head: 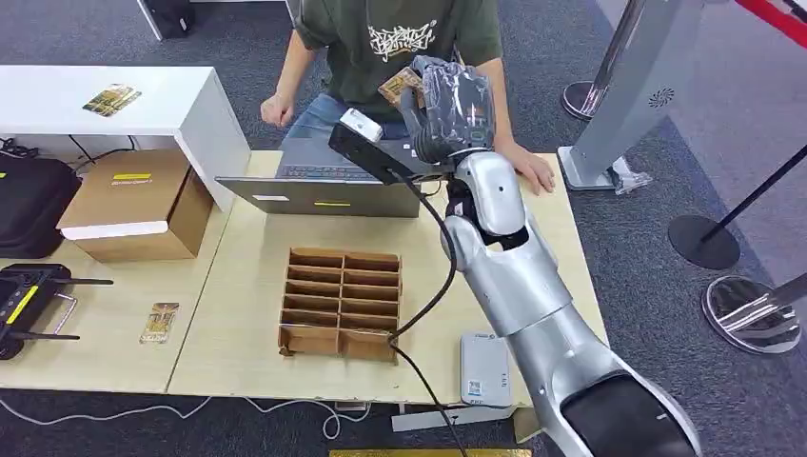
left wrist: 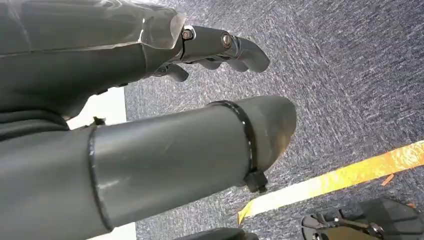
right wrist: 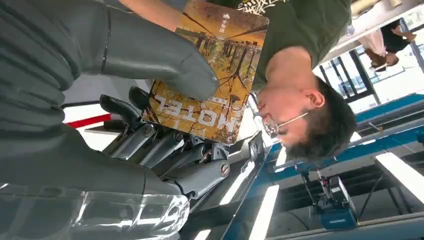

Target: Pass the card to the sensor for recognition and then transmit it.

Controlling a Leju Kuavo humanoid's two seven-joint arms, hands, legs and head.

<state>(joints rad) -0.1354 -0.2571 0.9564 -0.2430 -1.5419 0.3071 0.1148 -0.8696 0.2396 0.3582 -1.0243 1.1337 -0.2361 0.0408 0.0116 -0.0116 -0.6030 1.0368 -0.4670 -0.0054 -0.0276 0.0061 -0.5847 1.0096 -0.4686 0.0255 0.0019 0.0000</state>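
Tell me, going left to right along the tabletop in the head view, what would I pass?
Black controller → loose card → cardboard divider tray → white reader box.

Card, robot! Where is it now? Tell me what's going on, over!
Right hand holds card, raised toward person. Left hand empty, hanging over floor. Nothing blocking.

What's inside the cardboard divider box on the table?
The cardboard divider box shows two columns of slots, and the ones seen from the head view look empty. The black cable crosses its right edge, and the near slots' floors are hidden by their walls.
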